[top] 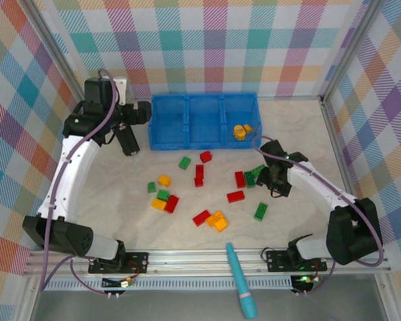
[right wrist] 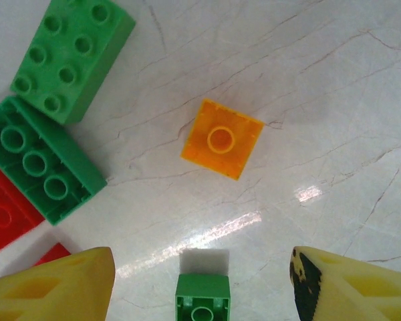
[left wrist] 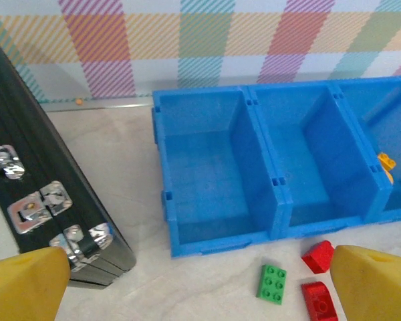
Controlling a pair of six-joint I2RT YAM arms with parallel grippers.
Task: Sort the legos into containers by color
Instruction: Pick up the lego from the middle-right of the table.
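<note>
From overhead, the blue tray [top: 200, 143] sits at the far side of the table [top: 120, 214], with three compartments in a row. The right-hand one has a yellow-orange brick [top: 241, 131] in it. The rest of the legos [top: 200, 175] are loose on the table between tray and arm bases, with red, green and yellow-orange all mixed up. The left gripper [top: 130, 150] hangs just off the tray's left end. The right gripper [top: 279, 188] is low over the red and green bunch on the right. There's a teal tool [top: 240, 281] at the near edge, not part of the job.

Left wrist cam: the left gripper's fingers [left wrist: 23, 287] are spread wide with nothing between them. The tray is straight ahead. A green brick [left wrist: 272, 283] and two red bricks [left wrist: 319, 257] lie just in front of its middle compartment. A black bar [left wrist: 53, 200] runs along the left.

Right wrist cam: the right gripper's fingers [right wrist: 53, 287] are also spread. A green brick [right wrist: 202, 299] shows between the tips, untouched as far as I can see. Further out an orange brick [right wrist: 222, 138] lies alone, hollow side up. Two more green ones [right wrist: 72, 57] sit off to the left, one of them touching a red brick [right wrist: 7, 214].

Handling-wise these should be light, rigid, hard plastic with fairly slick walls, so nothing fragile. I'd pinch across two flat opposite sides, squared up and centred. Catch a corner and it'll probably twist or squirt out.
</note>
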